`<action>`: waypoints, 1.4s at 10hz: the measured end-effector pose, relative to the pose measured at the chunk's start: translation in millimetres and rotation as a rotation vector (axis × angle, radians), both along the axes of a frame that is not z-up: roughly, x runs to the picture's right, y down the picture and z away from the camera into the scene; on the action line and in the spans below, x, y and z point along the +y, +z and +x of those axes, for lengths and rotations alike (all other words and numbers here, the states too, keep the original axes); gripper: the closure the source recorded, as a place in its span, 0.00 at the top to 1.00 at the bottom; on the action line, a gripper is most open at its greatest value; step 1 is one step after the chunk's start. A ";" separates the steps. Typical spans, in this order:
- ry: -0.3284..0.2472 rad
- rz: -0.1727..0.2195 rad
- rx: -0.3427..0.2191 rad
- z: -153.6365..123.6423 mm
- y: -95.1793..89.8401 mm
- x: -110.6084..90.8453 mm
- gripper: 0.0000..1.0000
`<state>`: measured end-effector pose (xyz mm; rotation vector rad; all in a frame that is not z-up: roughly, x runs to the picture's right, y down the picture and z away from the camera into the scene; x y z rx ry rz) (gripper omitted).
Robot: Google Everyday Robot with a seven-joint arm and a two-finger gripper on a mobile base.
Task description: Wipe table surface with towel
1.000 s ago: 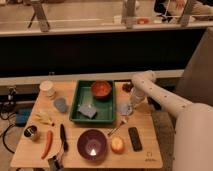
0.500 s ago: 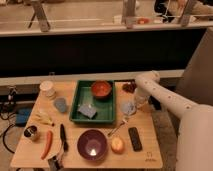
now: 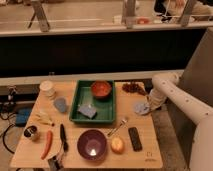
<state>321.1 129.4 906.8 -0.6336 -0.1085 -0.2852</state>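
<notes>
hand: at right edge of worktop, on towel | grip: cannot tell | wiping seems just begun, most surface left

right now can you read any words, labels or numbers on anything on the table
No text can be read.
A small dark mark sits near the table's front right corner, too blurred to read.
The cup, tray, bowl and the dark remote-like bar show no legible print.
The claw is at the right edge on the towel; no label shows on either.
</notes>
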 end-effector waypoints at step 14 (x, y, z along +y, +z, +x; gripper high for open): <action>-0.202 0.030 -0.132 -102.0 -10.3 15.0 0.09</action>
